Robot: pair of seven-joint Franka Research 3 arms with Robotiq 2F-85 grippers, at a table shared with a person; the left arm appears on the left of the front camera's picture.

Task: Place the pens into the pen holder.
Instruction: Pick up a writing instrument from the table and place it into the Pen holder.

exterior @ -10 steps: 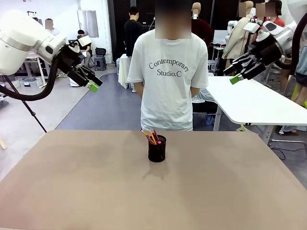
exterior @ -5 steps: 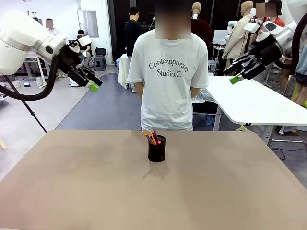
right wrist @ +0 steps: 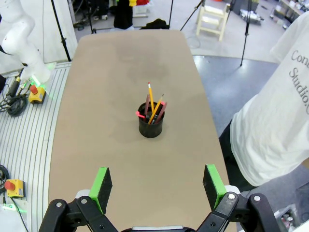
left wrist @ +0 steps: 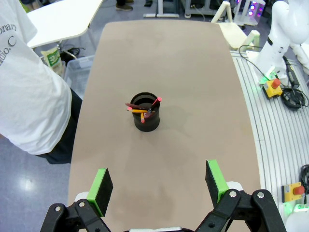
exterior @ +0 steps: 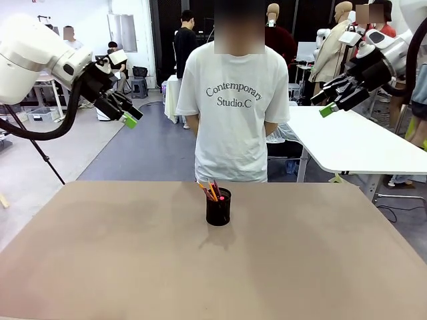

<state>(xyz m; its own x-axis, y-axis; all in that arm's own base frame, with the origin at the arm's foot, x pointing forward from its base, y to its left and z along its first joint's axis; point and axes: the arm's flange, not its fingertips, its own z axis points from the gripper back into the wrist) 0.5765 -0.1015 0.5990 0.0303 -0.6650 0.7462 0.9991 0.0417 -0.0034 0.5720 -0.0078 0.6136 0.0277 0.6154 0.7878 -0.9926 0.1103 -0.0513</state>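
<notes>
So the pens (exterior: pixel 211 190) are all sitting in the pen holder (exterior: pixel 218 208), tips poking up over the rim and leaning a bit. From the right wrist view you can make out a yellow-orange one (right wrist: pixel 151 98), another orange one and a dark reddish one with a pink-red end. The holder stands upright on the brown table (exterior: pixel 100 253), roughly in the middle and toward the far edge. Right behind that edge there's a person in a white t-shirt (exterior: pixel 232 107), arms down, hands tucked behind and out of sight. The left gripper (exterior: pixel 131 119) hangs up high off to the left, well away from the holder, fingers (left wrist: pixel 102 185) spread wide with nothing in them. The right gripper (exterior: pixel 326 110) does the same on the right side, fingers (right wrist: pixel 213 185) wide apart and empty
</notes>
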